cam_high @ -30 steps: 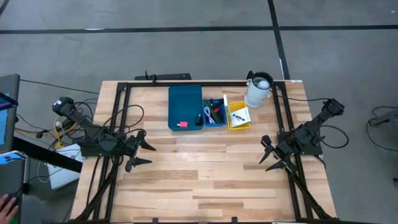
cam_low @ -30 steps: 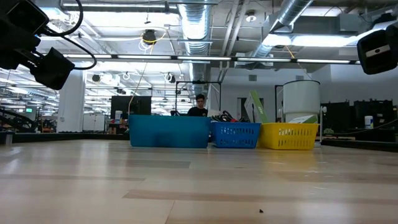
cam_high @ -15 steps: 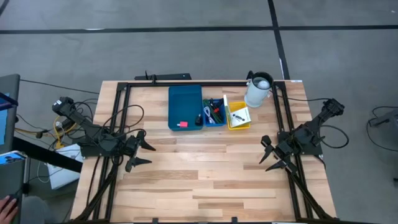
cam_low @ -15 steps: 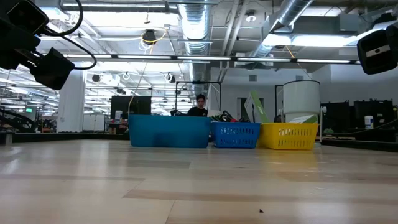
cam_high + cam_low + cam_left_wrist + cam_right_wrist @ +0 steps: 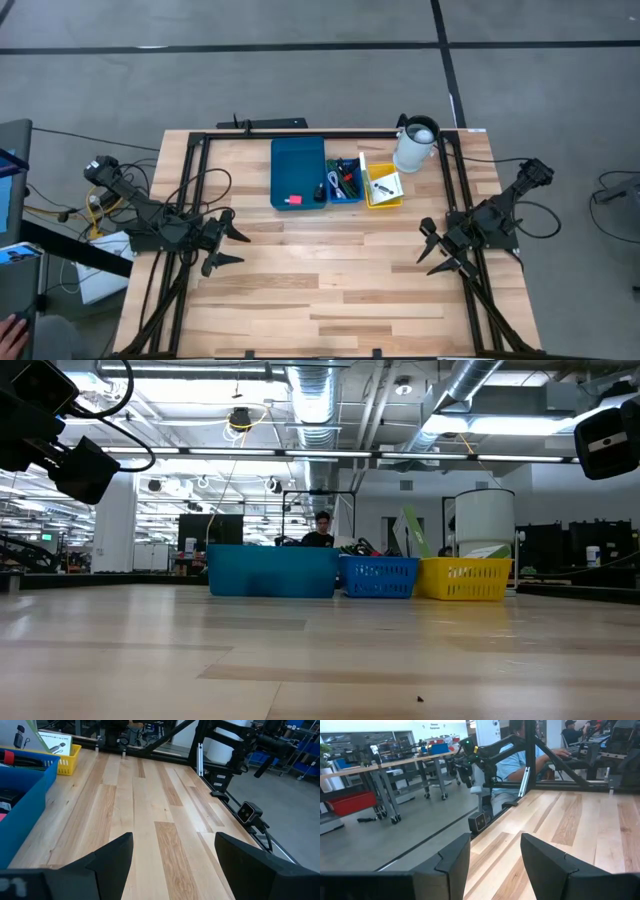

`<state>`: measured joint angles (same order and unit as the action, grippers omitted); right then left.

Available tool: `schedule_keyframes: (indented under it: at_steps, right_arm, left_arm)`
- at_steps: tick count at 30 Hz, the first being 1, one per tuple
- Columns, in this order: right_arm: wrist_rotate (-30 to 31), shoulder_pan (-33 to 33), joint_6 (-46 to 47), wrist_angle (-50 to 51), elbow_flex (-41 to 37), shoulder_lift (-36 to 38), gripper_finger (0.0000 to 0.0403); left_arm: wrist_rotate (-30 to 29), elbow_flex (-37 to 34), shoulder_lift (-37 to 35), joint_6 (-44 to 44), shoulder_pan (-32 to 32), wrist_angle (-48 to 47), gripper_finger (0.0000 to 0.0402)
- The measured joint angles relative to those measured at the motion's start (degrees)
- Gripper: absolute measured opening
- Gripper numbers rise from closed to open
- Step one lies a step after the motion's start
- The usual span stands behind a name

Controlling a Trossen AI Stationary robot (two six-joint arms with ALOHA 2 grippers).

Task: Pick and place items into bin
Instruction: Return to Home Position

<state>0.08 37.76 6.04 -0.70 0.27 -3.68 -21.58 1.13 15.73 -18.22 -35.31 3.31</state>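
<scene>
The job looks all but finished; no loose item but the white jug shows on the bench (image 5: 330, 290). The pink-red piece (image 5: 293, 199) lies inside the large blue bin (image 5: 298, 160); thin sticks (image 5: 345, 184) sit in the small blue basket (image 5: 378, 577) just beside it; the white card (image 5: 385, 184) is in the yellow basket (image 5: 465, 579) beyond. The left hand (image 5: 240, 249) and the right hand (image 5: 424, 246), both spread and empty, hang well short of the bin, one to either side; pale wood planks, grey concrete floor, ducting overhead.

An industrial lab: exposed ceiling ducts (image 5: 313, 398), wheeled workbenches (image 5: 395, 765), bare concrete floor (image 5: 300, 85).
</scene>
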Motion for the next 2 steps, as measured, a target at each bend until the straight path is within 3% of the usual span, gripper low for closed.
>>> schedule_keyframes:
  at_steps: [2]
  right_arm:
    - [0.00,0.00,0.00,0.00,0.00,0.00,0.0170]
  left_arm:
    - [0.02,0.00,0.01,-0.01,-0.02,0.00,0.0270]
